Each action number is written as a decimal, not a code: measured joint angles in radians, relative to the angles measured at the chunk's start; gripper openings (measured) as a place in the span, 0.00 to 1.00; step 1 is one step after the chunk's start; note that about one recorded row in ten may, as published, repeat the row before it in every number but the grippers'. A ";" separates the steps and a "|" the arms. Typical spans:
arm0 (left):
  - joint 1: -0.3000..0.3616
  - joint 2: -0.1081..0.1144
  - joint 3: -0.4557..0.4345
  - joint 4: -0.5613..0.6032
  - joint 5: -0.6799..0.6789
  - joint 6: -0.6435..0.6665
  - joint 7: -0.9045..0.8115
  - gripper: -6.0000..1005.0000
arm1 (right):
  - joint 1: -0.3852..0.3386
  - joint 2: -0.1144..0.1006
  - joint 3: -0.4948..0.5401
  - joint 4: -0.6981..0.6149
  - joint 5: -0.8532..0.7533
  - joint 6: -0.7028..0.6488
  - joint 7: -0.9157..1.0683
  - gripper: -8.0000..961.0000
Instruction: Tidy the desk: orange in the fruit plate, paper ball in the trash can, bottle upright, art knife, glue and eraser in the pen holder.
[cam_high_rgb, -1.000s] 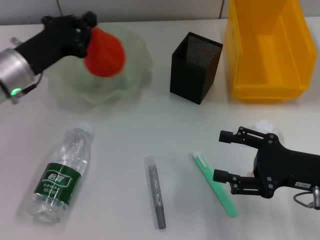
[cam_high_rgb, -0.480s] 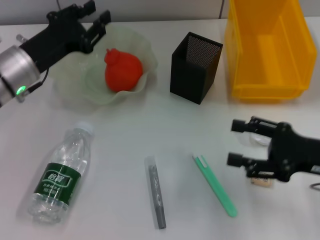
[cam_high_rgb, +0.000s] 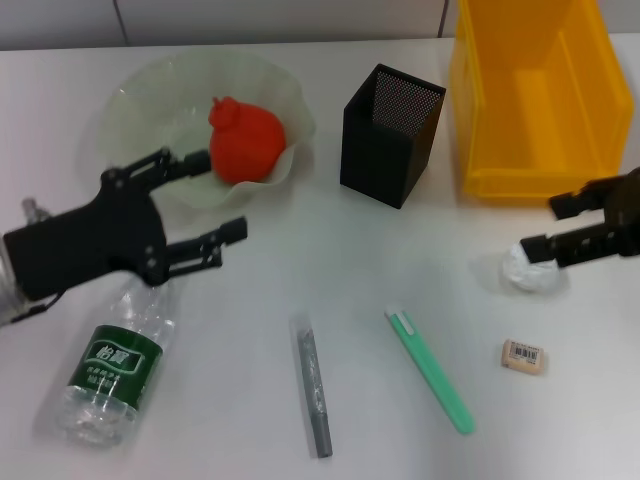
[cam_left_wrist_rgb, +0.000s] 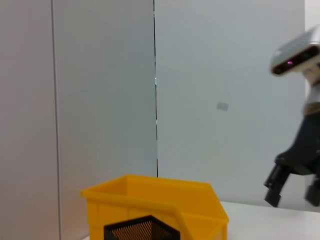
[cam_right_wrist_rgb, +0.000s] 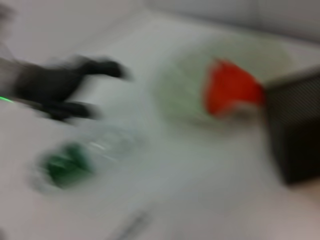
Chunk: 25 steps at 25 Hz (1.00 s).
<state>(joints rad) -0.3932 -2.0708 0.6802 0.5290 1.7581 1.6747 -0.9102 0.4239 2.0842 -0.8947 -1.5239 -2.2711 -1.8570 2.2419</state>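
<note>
Bottle (cam_high_rgb: 118, 345) under spread left end effector (cam_high_rgb: 212, 205)

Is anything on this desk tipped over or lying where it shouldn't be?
Yes. The clear plastic water bottle with a green label lies on its side at the near left, below the open left gripper. A crumpled white paper ball sits loose on the desk by the right gripper, outside the yellow rectangular bin.

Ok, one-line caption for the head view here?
Orange sits in fruit plate; open left gripper above lying bottle, right gripper at paper ball.
</note>
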 joint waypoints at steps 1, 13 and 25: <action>0.000 0.000 0.000 0.000 0.000 0.000 0.000 0.74 | 0.013 0.000 -0.031 -0.047 -0.051 0.001 0.072 0.86; 0.055 0.000 -0.001 -0.027 -0.002 -0.008 0.037 0.84 | 0.138 0.002 -0.377 0.135 -0.421 0.226 0.339 0.86; 0.053 0.001 0.002 -0.034 -0.002 -0.005 0.039 0.84 | 0.218 0.002 -0.430 0.356 -0.419 0.371 0.337 0.77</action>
<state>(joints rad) -0.3398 -2.0696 0.6821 0.4954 1.7561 1.6698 -0.8709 0.6424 2.0858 -1.3245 -1.1684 -2.6903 -1.4864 2.5792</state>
